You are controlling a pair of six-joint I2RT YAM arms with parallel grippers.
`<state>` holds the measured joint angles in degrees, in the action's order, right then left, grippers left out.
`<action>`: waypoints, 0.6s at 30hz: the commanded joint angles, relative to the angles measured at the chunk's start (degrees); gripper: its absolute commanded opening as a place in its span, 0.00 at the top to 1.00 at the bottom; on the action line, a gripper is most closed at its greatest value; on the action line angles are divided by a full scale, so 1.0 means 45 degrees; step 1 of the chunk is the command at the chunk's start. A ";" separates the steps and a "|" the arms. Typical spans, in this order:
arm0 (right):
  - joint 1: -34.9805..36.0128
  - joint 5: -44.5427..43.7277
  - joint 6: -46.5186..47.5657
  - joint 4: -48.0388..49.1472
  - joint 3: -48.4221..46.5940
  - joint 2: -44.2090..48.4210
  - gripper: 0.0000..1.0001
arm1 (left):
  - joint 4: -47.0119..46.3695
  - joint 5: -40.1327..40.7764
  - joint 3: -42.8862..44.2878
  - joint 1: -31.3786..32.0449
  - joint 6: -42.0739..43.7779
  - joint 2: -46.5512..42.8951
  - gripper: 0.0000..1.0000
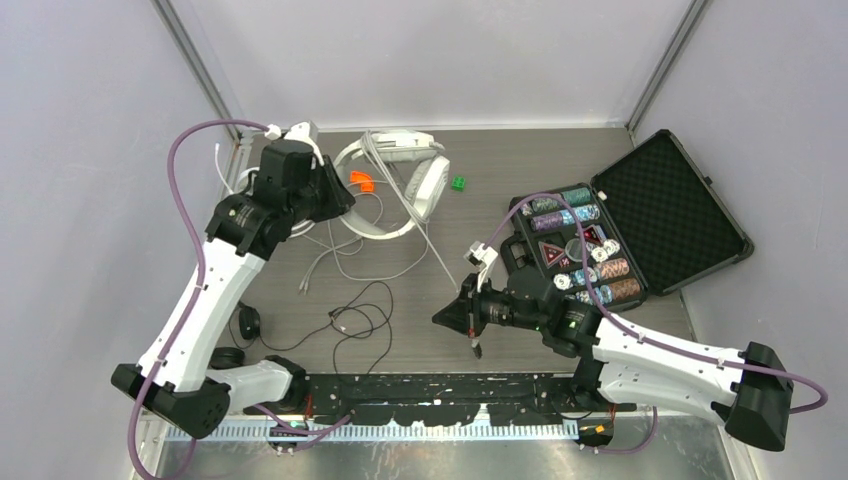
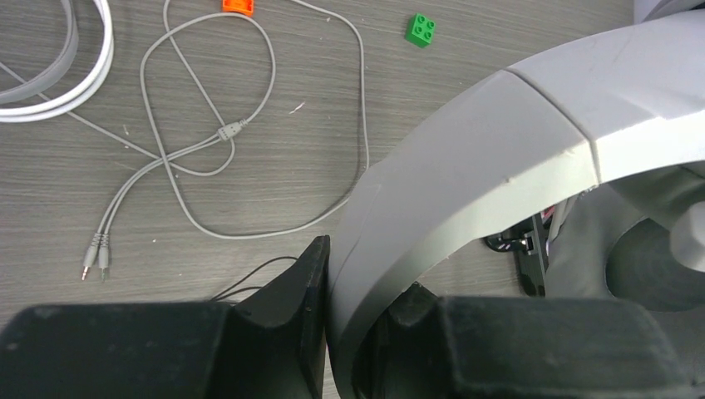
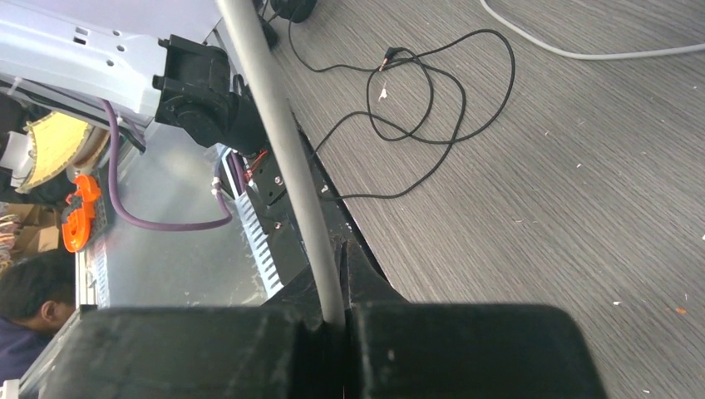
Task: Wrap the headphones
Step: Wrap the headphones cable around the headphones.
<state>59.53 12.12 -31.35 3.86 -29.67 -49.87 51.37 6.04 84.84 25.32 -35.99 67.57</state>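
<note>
Between the fingers of the left gripper [image 2: 357,293] the broad band of the white headphones [image 2: 499,141] is sitting clamped, the jaws pressing on both faces of it; the band is filling much of the right half of the left wrist view and hiding the table [image 2: 274,191] to that gripper's right; only part of one padded cup [image 2: 657,266] is showing beyond it, cut off by the frame edge. From above, the left wrist is covering the spot where fingers meet band, so the grip is not readable there. Ahead of the left gripper and to its left a grey cord [image 2: 249,116] is lying in loose loops, ending in two plugs [image 2: 93,259]; another white band [image 2: 58,79] is running out of frame, its cups unseen. Under the left forearm the black headphones [image 1: 245,322] are lying partly hidden, their black cord [image 1: 362,318] trailing toward the right gripper [image 1: 445,318].

That gripper's jaws are pinching the thin white cord [image 3: 287,166], which is rising out of the pinch and leaving the right wrist view at the top.

The left arm is folding its elbow out to the left, forearm reaching away from the base, wrist turning the gripper rightward; the right arm is folding its elbow out to the right, forearm running back leftward and low, gripper pointing left, the open case [image 1: 680,190] lying behind it.
</note>
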 commanded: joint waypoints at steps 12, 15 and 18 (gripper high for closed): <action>0.0065 0.0412 -0.0175 0.0700 0.0526 0.0260 0.91 | -0.0634 -0.2899 0.1635 -0.1070 0.0229 -0.0365 1.00; 0.0057 0.0351 -0.0306 0.0826 0.0661 0.0290 0.94 | -0.0618 -0.3627 0.1689 -0.1245 0.0493 -0.0338 1.00; -0.0069 -0.0212 -0.0702 0.0582 0.0560 0.0317 0.98 | -0.0779 -0.4911 0.1624 -0.1346 0.1184 -0.0343 1.00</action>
<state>59.53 13.72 -32.25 4.78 -26.76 -49.82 53.32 -6.02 89.01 20.08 -33.28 67.57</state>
